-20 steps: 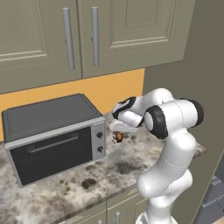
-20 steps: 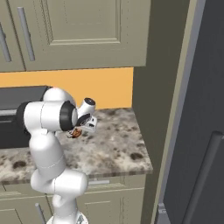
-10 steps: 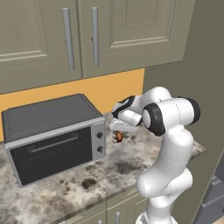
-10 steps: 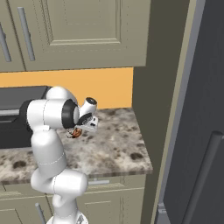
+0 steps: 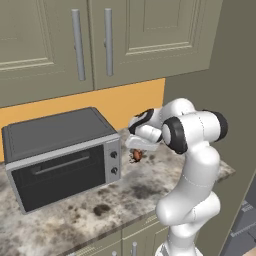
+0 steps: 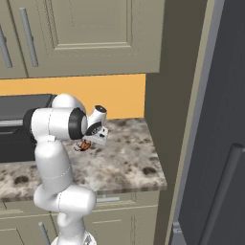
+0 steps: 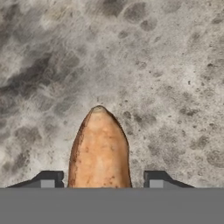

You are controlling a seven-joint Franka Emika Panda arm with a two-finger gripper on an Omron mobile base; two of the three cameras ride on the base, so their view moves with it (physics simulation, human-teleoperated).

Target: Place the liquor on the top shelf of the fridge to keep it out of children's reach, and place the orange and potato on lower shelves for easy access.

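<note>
The claw points down at the speckled worktop with the potato between its fingertips; a gap shows on either side, so the jaws stand open around it (no contact visible). The potato sits low, right of the grey countertop oven.
</note>
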